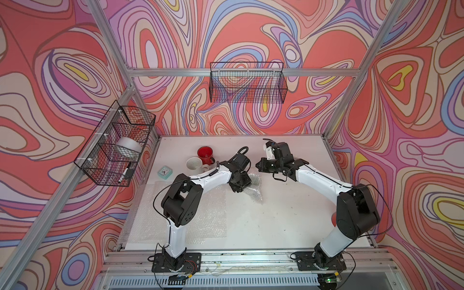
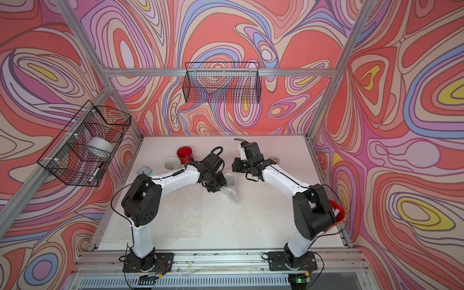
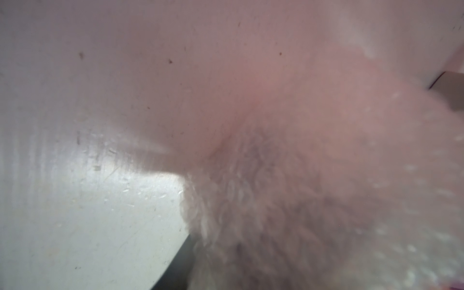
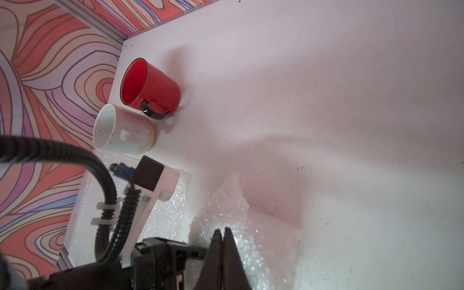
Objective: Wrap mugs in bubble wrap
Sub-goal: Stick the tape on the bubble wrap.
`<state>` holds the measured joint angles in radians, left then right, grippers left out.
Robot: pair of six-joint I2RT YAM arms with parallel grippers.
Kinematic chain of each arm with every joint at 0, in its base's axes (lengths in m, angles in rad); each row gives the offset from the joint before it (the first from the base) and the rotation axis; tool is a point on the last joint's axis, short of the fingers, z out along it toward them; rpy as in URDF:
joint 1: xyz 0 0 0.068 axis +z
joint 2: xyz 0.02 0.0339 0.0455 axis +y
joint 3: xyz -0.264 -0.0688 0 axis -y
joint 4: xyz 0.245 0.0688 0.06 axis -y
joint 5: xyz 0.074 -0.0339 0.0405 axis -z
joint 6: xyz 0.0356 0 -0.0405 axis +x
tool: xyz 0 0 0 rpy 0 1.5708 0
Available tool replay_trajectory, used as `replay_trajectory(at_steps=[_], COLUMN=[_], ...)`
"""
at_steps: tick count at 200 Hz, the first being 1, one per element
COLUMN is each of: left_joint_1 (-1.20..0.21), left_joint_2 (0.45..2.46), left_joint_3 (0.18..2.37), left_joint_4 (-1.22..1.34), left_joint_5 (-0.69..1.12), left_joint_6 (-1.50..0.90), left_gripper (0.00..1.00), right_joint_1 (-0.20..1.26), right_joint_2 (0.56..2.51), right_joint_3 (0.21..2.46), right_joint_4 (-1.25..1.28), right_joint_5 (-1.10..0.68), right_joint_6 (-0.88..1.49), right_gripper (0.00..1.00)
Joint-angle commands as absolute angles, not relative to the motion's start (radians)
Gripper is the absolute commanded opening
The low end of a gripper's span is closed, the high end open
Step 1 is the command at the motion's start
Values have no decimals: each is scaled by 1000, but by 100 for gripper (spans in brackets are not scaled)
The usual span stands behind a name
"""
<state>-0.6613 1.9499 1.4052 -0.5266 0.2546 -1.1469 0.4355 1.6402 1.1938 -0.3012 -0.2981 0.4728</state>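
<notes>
Bubble wrap | left pincer pointing down onto it | right pincer closed

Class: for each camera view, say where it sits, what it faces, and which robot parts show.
Top views: high at the front, looking down on the table; left arm, right arm show.
Left wrist: against bubble wrap, blurred; no robot part clear.
Right wrist: faces red mug, white mug; shut right gripper and left arm show.
Shared: both wrists see bubble wrap.
</notes>
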Motion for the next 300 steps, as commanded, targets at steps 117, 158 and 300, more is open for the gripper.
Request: replay_trajectory(at_steps=[117, 158, 300], left_joint_1=[-657, -655, -652], left_joint_2=[1971, 1972, 1975], left_joint_3=[1428, 1430, 1435], left_joint_4=[-547, -548, -553], left_joint_5=[276, 278, 279], left_joint_6=[-1119, -1111, -1103], left_gripper=[43, 43, 42], right_joint_1=[500, 500, 526], right_joint_2=[1652, 1619, 1606], right_joint_3=[1032, 1039, 986], right_joint_4=[-384, -428, -328], right_joint_5=[-484, -424, -542], right_joint_6=[488, 437, 368], right_gripper=[0, 0, 0])
